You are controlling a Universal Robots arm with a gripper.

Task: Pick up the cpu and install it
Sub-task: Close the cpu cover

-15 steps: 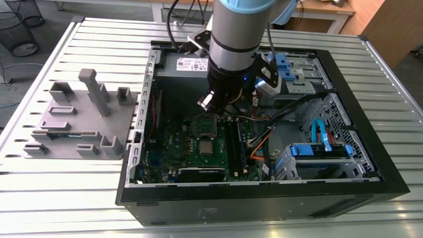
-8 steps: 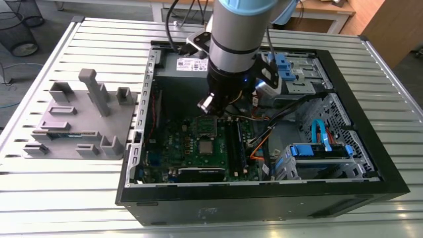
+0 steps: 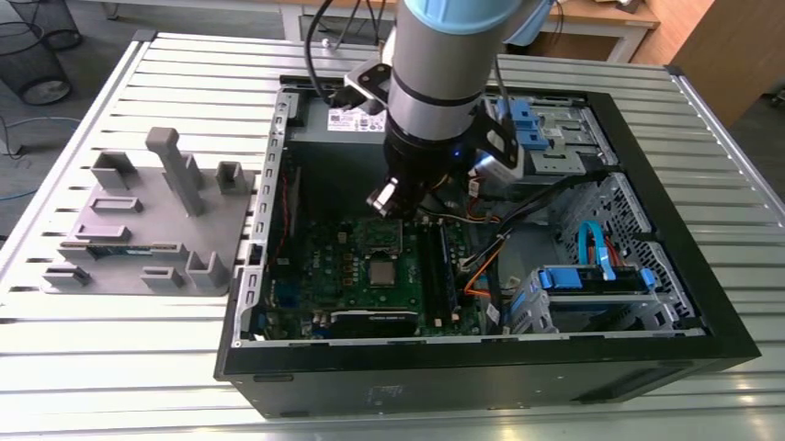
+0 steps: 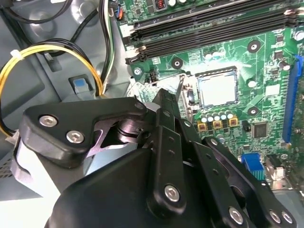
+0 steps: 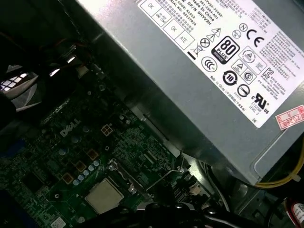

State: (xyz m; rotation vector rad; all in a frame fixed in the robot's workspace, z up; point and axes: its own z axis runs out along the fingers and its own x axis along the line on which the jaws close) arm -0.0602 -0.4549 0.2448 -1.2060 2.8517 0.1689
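Cpu (image 3: 384, 273), a small square chip with a shiny silver top, lies flat in the silver-framed socket (image 4: 216, 72) of the green motherboard (image 3: 322, 262), inside the open black computer case (image 3: 491, 381). In the exterior view the black gripper (image 3: 403, 204) hangs at 12 o'clock of the chip, jaws drawn together on nothing. A grey plastic tray (image 3: 135, 220) stands at 9 o'clock of the case.
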